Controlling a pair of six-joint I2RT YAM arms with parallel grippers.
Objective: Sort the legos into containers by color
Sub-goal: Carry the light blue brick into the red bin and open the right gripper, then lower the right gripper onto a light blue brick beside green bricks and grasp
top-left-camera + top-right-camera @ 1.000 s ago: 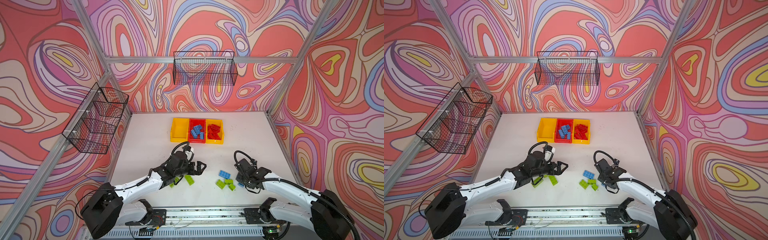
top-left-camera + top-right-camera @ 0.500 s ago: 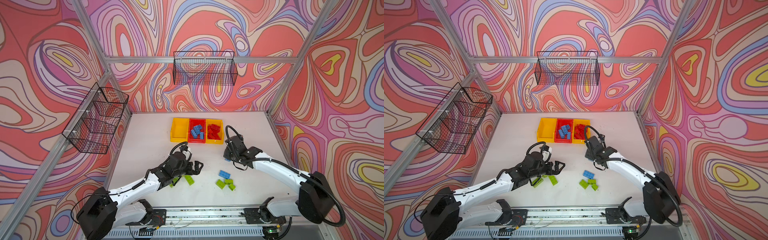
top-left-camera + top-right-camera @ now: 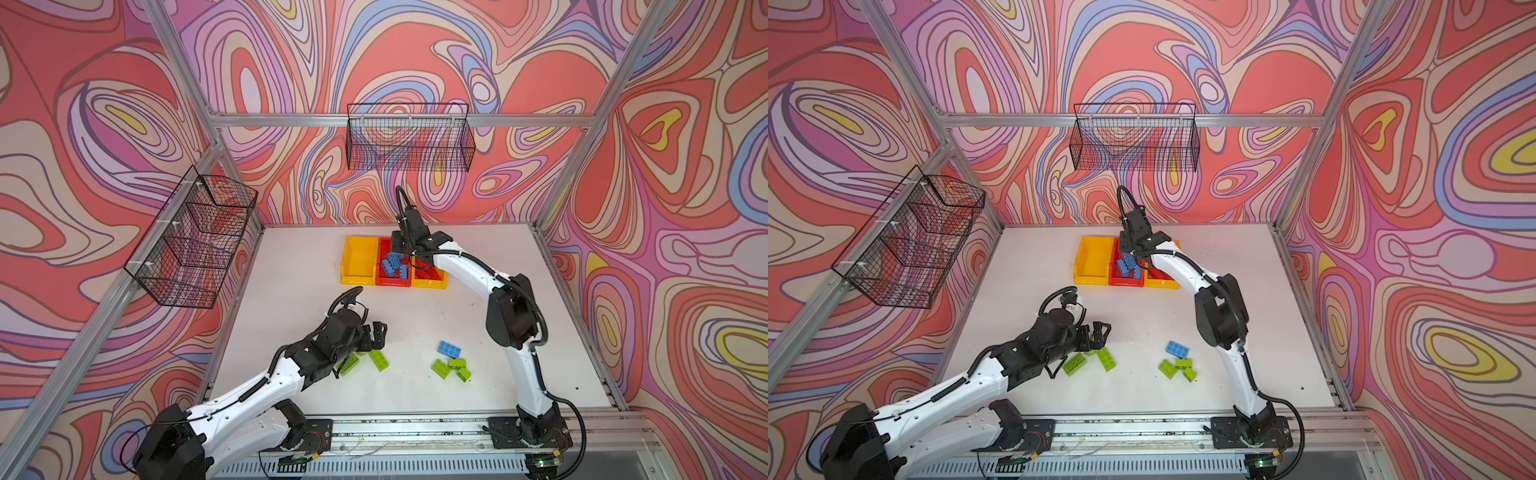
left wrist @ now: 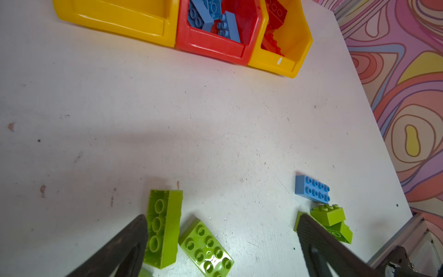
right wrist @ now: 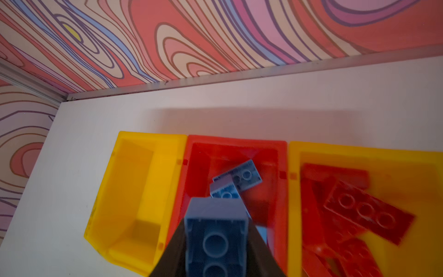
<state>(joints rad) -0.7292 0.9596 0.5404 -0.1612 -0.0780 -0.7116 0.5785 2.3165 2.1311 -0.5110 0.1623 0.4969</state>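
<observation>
Right gripper point(image 5: 217, 221) over red bin point(image 5: 236, 139), blue brick point(image 5: 215, 242) pinched.
Near: left gripper point(image 4: 221, 217) spread wide, low over 2 green bricks point(image 4: 163, 227) on the desk point(image 4: 167, 120); loose blue point(image 4: 312, 189) just beside a green cluster point(image 4: 328, 213). Far: pinched brick hangs above other blues point(image 5: 244, 177) in the red bin, btwn 2 yellow bins point(image 5: 143, 136); reds point(image 5: 366, 213) in the right one.

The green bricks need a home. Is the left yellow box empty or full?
Empty. The left yellow box shows only bare yellow floor, no bricks inside.
</observation>
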